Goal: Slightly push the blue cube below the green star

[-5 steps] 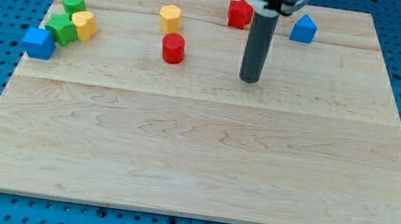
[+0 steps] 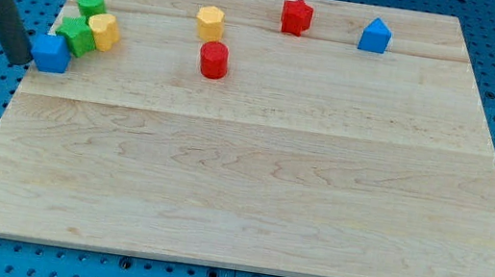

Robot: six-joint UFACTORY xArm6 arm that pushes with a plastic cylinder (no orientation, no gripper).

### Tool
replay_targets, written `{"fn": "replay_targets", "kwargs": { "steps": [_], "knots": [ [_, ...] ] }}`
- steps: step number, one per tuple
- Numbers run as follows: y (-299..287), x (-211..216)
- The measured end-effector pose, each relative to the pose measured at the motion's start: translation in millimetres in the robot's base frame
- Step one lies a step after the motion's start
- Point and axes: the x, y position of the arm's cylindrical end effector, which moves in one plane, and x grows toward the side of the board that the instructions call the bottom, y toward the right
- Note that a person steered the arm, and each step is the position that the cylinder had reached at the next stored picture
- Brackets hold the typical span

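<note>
The blue cube [image 2: 50, 52] sits at the left edge of the wooden board [image 2: 250, 188], just below and left of the green star [image 2: 76, 35]. My tip [image 2: 19, 60] is off the board's left edge, right beside the cube's left side, touching or nearly touching it. The rod leans up toward the view's top left. A yellow block [image 2: 104, 31] touches the green star on its right. A second green block [image 2: 91, 4] lies just above them.
A yellow hexagonal block [image 2: 209, 22] and a red cylinder [image 2: 213, 60] stand at the upper middle. A red star [image 2: 296, 16] and a blue pentagon-like block [image 2: 375, 35] lie near the top edge at the right. Blue pegboard surrounds the board.
The rod has swept from the board's upper middle, near the red star, far to the left, to beside the blue cube. The blue cube has shifted slightly to the right; the other blocks have not visibly moved.
</note>
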Motion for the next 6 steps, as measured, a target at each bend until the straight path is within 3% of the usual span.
{"fn": "replay_targets", "kwargs": {
  "steps": [6],
  "knots": [
    [1.3,-10.3]
  ]
}}
